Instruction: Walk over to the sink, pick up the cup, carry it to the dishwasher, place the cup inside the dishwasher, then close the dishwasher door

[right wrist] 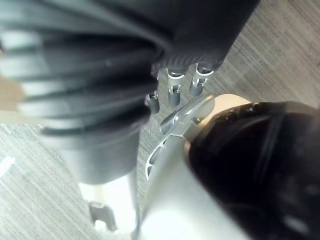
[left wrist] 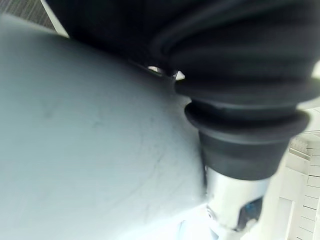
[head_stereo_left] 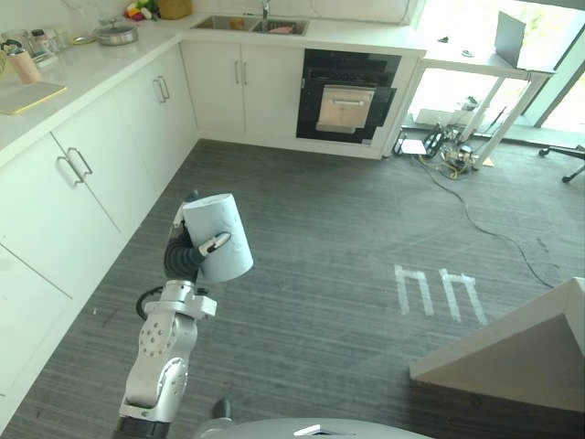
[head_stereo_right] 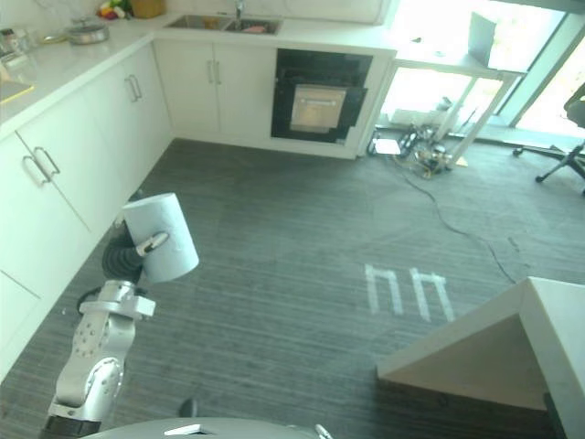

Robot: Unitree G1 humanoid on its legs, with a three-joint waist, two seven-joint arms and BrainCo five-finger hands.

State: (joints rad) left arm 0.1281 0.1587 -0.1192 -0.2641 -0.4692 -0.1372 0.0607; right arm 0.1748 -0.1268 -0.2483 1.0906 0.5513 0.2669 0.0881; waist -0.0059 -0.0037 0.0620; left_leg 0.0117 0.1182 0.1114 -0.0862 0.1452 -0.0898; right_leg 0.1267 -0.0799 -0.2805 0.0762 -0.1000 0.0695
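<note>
Pale blue, smooth-walled cylindrical cup [head_stereo_left: 218,218] clasped mid-wall by curled fingers of left hand [head_stereo_left: 217,242]; likely light, rigid, slippery, best gripped around the middle.

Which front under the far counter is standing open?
The black dishwasher right of the sink: its door tilts ajar; the white cabinet doors are shut.

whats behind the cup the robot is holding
The dark ribbed cover of the left hand shows behind the cup, one silver digit curled across its front. Other fingers are hidden by the cup.
</note>
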